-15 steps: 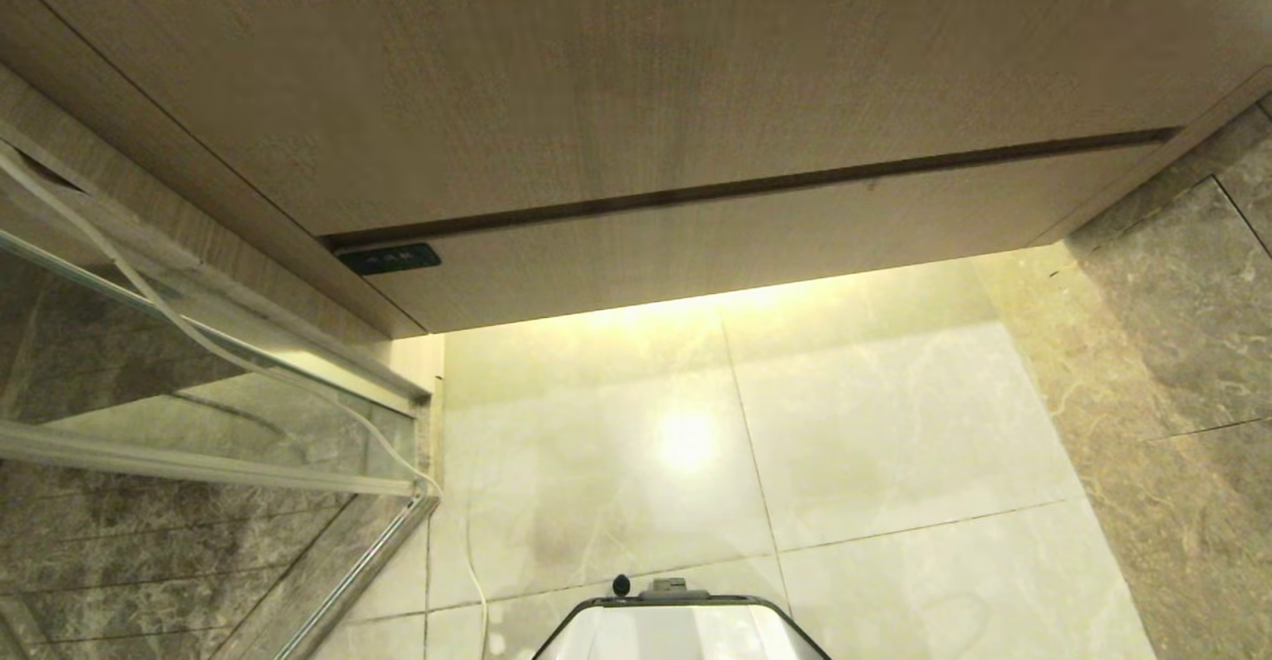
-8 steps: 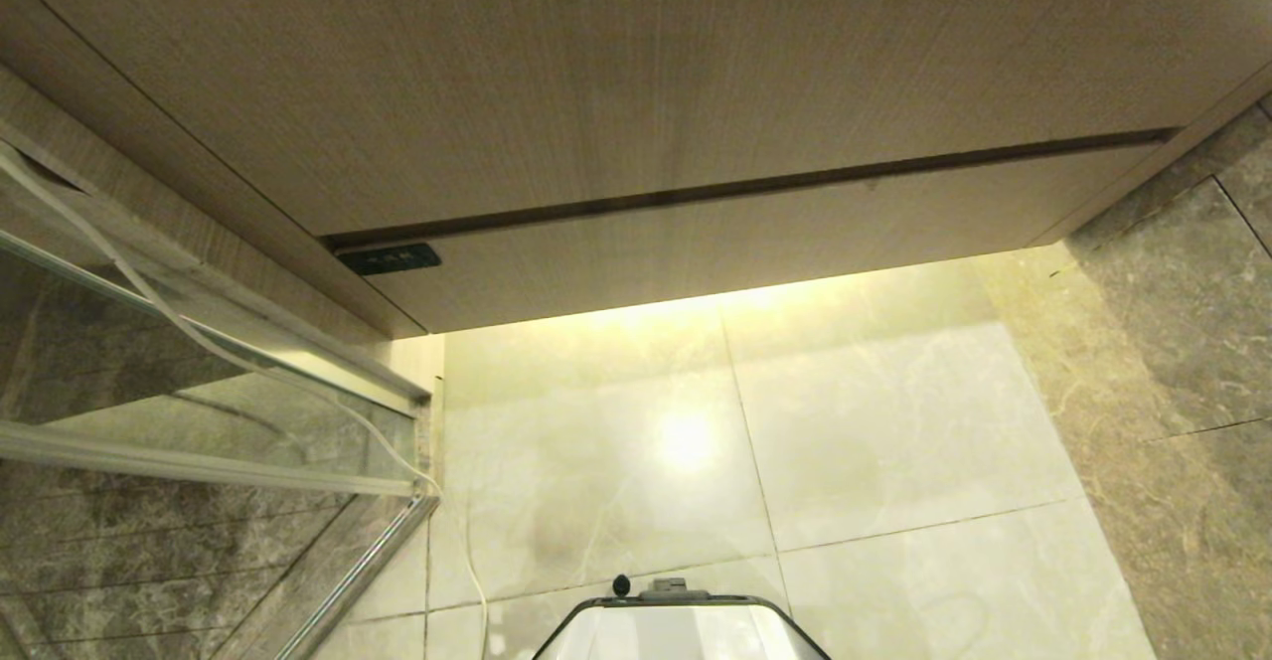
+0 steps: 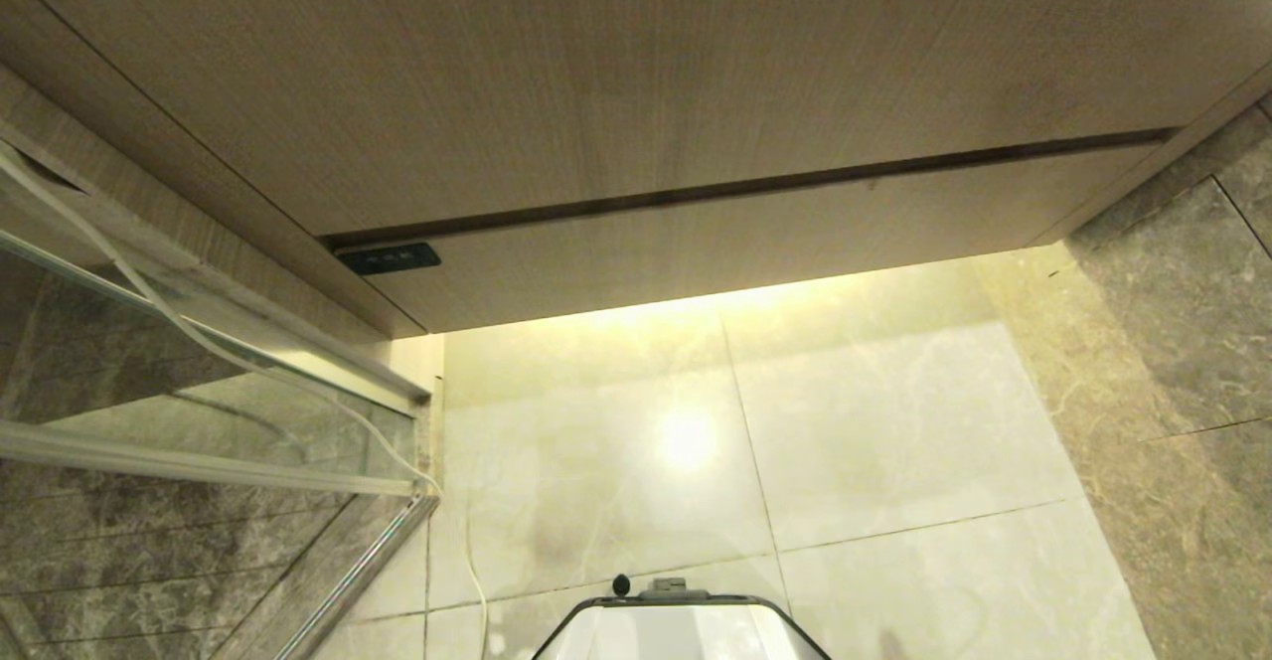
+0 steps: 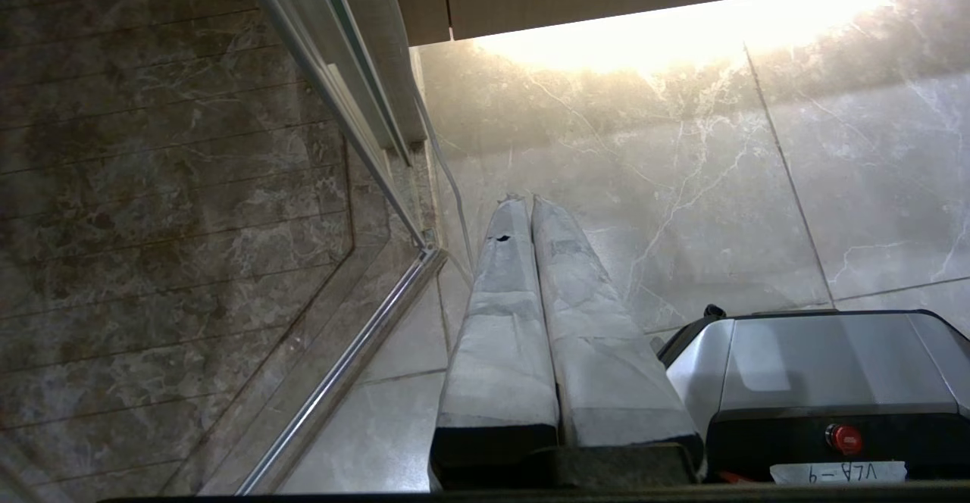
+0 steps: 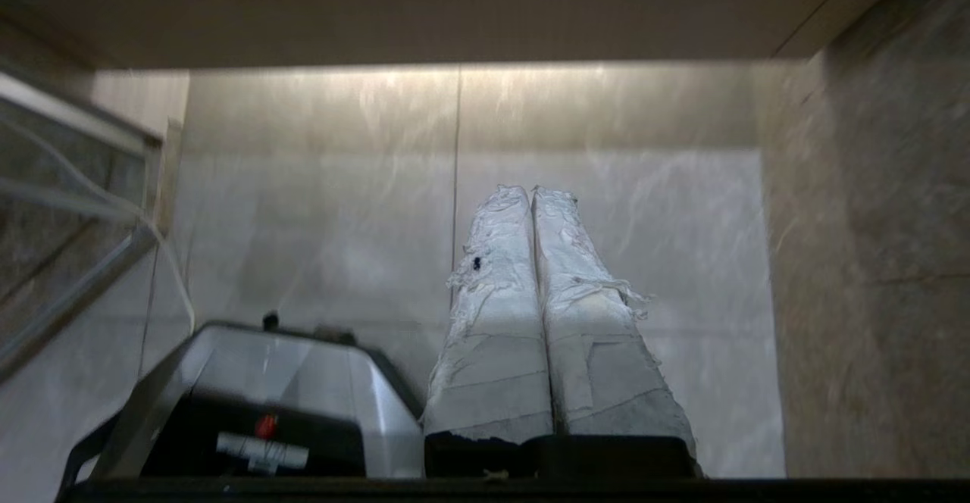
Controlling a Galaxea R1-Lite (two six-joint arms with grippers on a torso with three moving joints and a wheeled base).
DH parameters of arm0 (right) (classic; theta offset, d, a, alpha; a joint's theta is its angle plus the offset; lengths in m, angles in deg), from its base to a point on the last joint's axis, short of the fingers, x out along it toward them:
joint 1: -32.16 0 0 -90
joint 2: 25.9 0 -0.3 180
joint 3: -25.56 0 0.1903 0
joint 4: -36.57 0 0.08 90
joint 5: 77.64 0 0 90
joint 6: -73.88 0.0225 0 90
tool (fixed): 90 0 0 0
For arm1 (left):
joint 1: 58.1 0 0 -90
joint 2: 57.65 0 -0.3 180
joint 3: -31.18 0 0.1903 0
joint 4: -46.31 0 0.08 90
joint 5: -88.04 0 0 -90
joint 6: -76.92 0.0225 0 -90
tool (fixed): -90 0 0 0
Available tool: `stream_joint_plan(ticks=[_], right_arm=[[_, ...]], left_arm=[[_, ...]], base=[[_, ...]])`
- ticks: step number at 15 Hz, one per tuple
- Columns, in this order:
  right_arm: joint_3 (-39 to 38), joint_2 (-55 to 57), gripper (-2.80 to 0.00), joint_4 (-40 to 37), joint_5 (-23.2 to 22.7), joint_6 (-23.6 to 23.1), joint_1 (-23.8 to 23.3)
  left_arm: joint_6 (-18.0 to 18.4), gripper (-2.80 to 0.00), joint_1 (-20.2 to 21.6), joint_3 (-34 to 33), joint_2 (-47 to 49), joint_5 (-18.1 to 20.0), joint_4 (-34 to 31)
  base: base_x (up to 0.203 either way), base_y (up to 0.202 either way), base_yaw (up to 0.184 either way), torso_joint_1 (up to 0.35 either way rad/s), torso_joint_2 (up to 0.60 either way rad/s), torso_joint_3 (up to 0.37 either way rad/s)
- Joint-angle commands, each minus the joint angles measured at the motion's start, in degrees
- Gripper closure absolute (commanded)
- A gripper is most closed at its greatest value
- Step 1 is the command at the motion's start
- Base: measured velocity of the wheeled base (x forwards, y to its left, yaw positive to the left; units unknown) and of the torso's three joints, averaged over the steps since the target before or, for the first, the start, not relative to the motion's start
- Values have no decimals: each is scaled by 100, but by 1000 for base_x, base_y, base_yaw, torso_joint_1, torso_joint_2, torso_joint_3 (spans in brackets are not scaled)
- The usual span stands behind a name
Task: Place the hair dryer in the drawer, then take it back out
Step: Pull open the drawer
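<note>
Opening step: the drawer (image 3: 616, 83) ahead is closed; right tool (image 5: 533, 194) (fingers together, empty) must reach its front.

Flat light-brown wood-grain vanity drawer front (image 3: 616, 83): fine vertical grain, dark seam line beneath. Small black rectangular panel (image 3: 388, 258) on the lower wood-grain panel: faint pale markings. Glossy cream marble floor tiles (image 3: 874, 421): pale veining, thin dark grout lines, warm yellow glow along the cabinet edge. Grey-brown marble wall tiles (image 3: 1183, 342): mottled, lighter veins. Thin white cord (image 3: 298, 392). Silver-grey robot base cover (image 4: 826, 359): black lower band, red round button (image 4: 843, 438), white label. Left gripper (image 4: 521, 200) and right gripper (image 5: 532, 190): fingers wrapped in off-white tape, frayed on the right pair, black bases.
</note>
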Motion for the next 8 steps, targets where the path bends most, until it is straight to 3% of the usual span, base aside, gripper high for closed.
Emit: stream_joint_plan(ticks=[1,5,8], right_arm=[[647,2034,0,-166,5,78,48],[1582,3357,0,-584,97,173,15],[1474,3367,0,-640,545,176,-114]], left_arm=[[-1,0,1,-9,-2,-2,-2],[-1,0,1,-9,-2,-2,-2],[-1,0,1,-9,-2,-2,-2]], base=[[0,0,0,0,0,0],[0,0,0,0,0,0],[0,0,0,0,0,0]])
